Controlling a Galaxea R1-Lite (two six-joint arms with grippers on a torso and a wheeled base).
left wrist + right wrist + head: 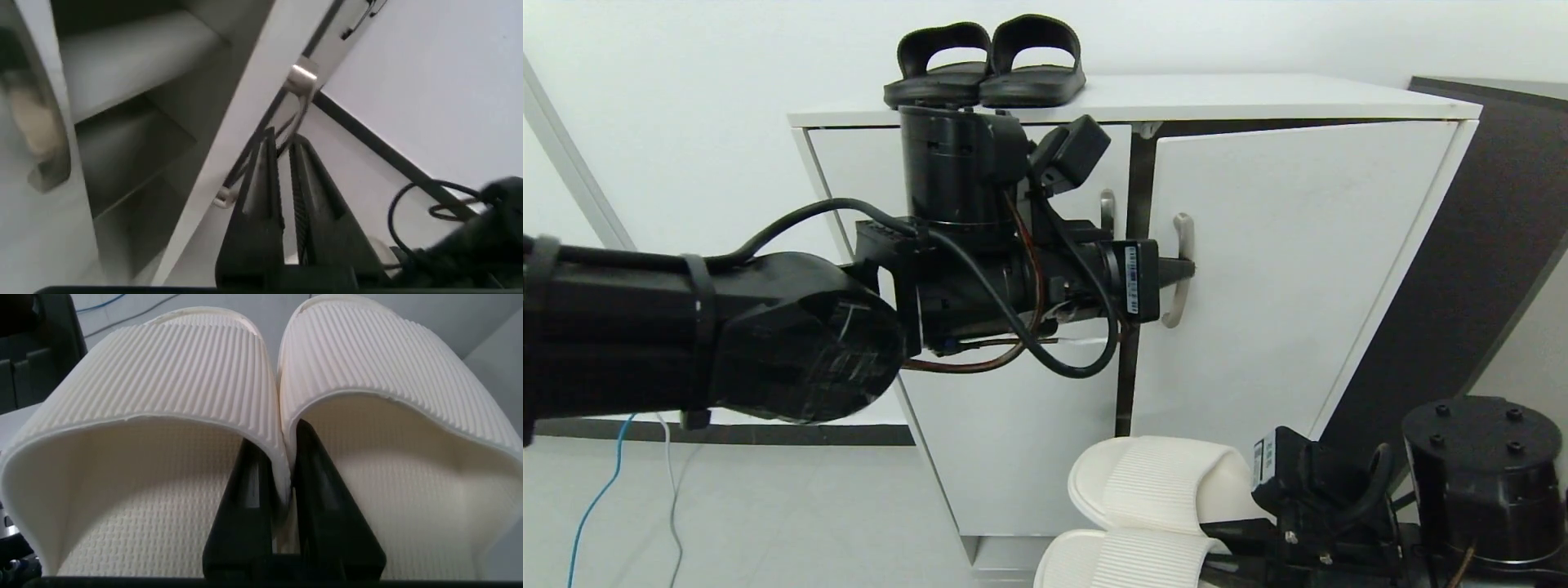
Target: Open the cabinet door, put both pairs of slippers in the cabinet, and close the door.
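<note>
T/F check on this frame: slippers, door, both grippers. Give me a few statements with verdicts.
1. The black slippers sit on top of the cabinet. True.
2. The left gripper is closed on the handle of the right door. True.
3. The white slippers are already inside the cabinet. False: the right gripper holds them low in front of it.
4. The right door is fully shut. False: it stands ajar, and the left wrist view shows shelves inside.
</note>
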